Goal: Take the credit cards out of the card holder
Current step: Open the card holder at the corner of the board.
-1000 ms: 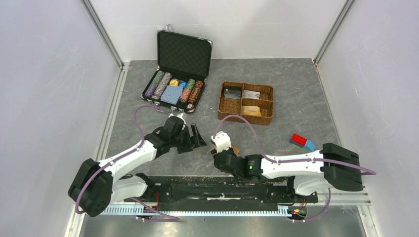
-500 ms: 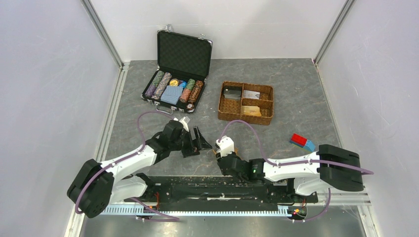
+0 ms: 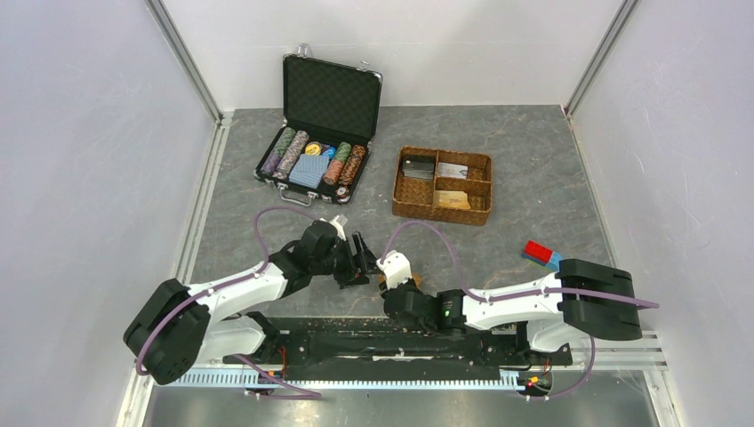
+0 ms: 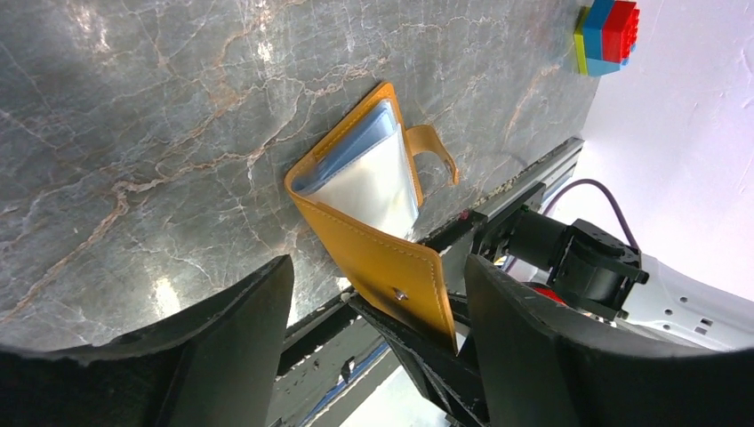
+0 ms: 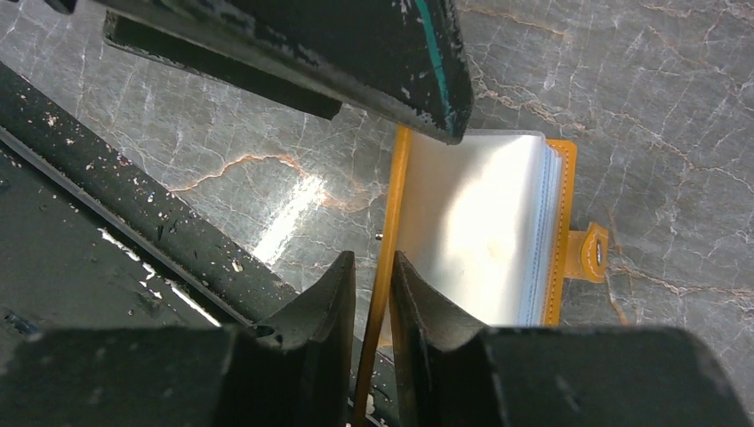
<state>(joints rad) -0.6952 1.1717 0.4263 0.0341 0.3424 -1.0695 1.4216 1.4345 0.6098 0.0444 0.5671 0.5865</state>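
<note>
at the near table [image 3: 533, 178] edge, the right gripper [image 5: 373, 267] pinches the holder [image 5: 471, 222] by its cover, left gripper [image 4: 378, 267] gaping wide.

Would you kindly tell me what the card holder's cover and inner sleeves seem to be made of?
The card holder cover looks like matte orange-tan leather or imitation leather: stitched edge, metal snap stud. The sleeves seem thin, glossy clear plastic, bluish at the edges, with glare.

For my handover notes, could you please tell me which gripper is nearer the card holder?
Right. The right gripper pinches the card holder's raised cover; the left gripper hangs open just beside it, not gripping.
</note>
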